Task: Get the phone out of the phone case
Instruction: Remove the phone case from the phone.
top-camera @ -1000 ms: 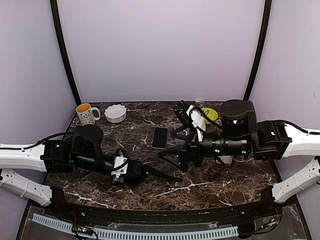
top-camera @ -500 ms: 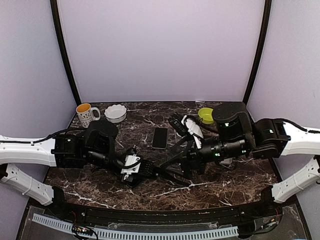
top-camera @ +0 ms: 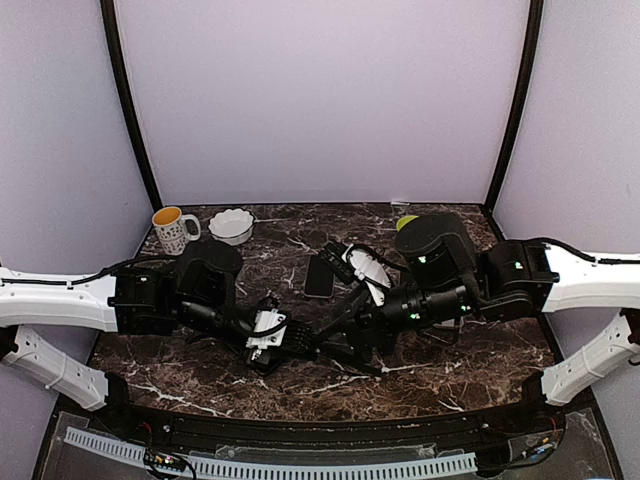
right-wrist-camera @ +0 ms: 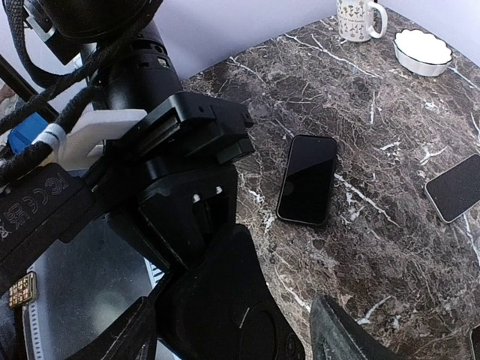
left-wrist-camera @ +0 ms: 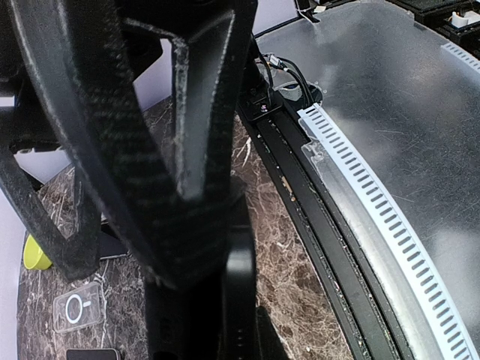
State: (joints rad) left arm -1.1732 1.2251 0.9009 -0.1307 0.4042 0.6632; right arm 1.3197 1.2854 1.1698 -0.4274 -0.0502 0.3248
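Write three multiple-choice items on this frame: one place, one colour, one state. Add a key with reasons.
1. Where is the flat black phone?
A) leaning on the back wall
B) lying on the dark white-veined marble table, mid-table
C) hanging off the near edge

2. What colour is the scalloped ceramic bowl beside the patterned mug?
A) red
B) blue
C) white

3. How does the left gripper stand?
A) wide open
B) shut on a thin black phone case
C) out of view

Key: B, the phone lies flat on the marble with nothing touching it; C, the bowl is plain white in the top and right wrist views; B, the left wrist view shows the fingers clamped on the case's edge.
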